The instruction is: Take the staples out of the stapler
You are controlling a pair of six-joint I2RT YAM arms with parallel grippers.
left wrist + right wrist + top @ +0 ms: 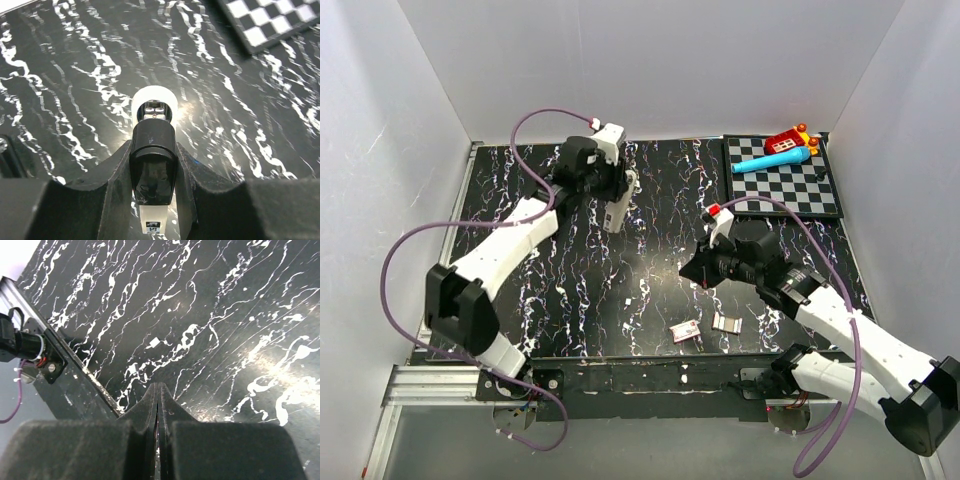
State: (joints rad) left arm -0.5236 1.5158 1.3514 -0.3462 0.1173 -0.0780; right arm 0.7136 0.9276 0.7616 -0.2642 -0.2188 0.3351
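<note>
The stapler [617,207] is a grey-white elongated body with a dark top, held off the table at the back centre-left. My left gripper [613,192] is shut on its sides. In the left wrist view the stapler [153,165] shows lengthwise between my fingers [114,175], with its round white end toward the top of the picture and the left gripper [153,187] clamped around it. My right gripper [692,271] is shut and empty above the table's middle right; it also shows in the right wrist view [158,396]. A small silver strip, likely staples [726,322], lies near the front edge.
A small pink-white piece [685,330] lies beside the silver strip. A checkered board [815,195] at the back right carries a blue object [775,160] and a red toy [790,140]. The board's corner shows in the left wrist view [270,25]. The table's front rail [60,365] shows at the edge of the right wrist view.
</note>
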